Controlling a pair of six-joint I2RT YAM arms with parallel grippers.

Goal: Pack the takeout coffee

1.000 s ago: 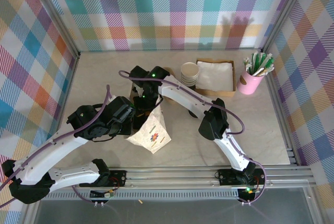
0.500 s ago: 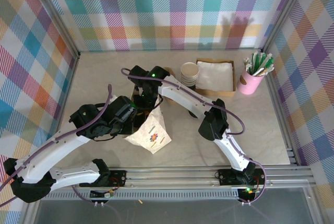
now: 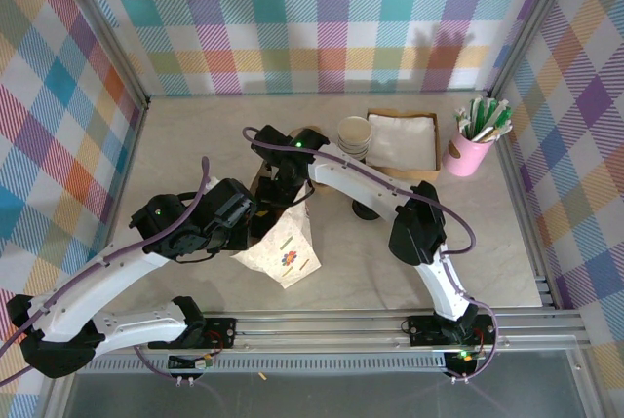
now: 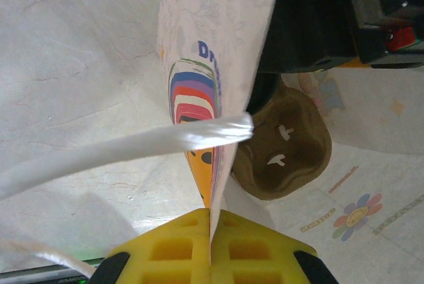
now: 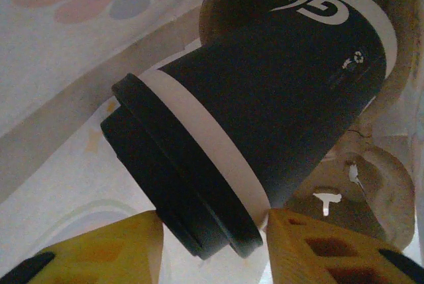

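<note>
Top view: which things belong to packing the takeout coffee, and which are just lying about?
In the job: takeout coffee, paper bag, brown cup carrier, left gripper pinching the bag, right gripper at the coffee.
Lying about: stack of lidless cups, napkin tray, pink cup of packets, loose black lids.

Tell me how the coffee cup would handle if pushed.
The cup narrows toward its base, so it is probably top-heavy and apt to tip. Its paper wall likely dents under a hard squeeze. The smooth lid may be slippery.
</note>
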